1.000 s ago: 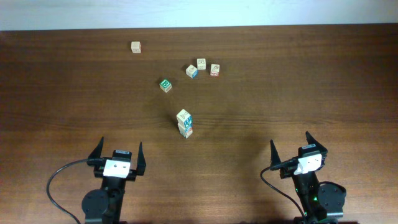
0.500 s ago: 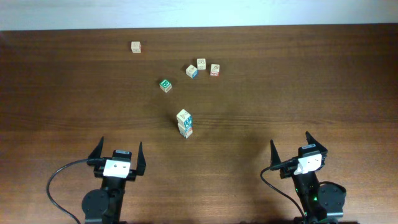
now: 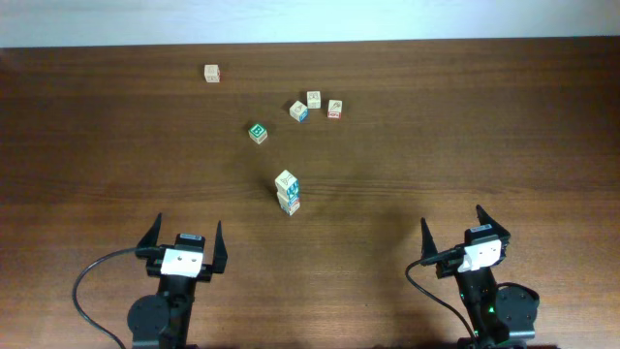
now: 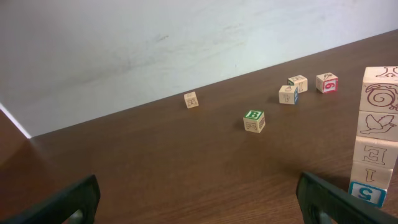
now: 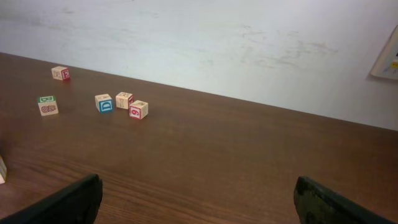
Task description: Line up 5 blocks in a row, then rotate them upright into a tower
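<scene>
— Where are the blocks?
— Stacked in one upright tower (image 3: 287,191) on the tabletop (image 3: 465,126), on the arms' side of the green B cube (image 3: 258,133) and a little to its right.
— And the tools?
— The left tool (image 3: 187,228) and right tool (image 3: 451,219) both gape wide and hold nothing. Both are well apart from the green B cube, on its near side.

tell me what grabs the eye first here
A tall stack of alphabet blocks stands mid-table. Behind it lie a green B cube, a cluster of three cubes and a lone cube far left. The left claw and right claw sit open at the near edge.
</scene>
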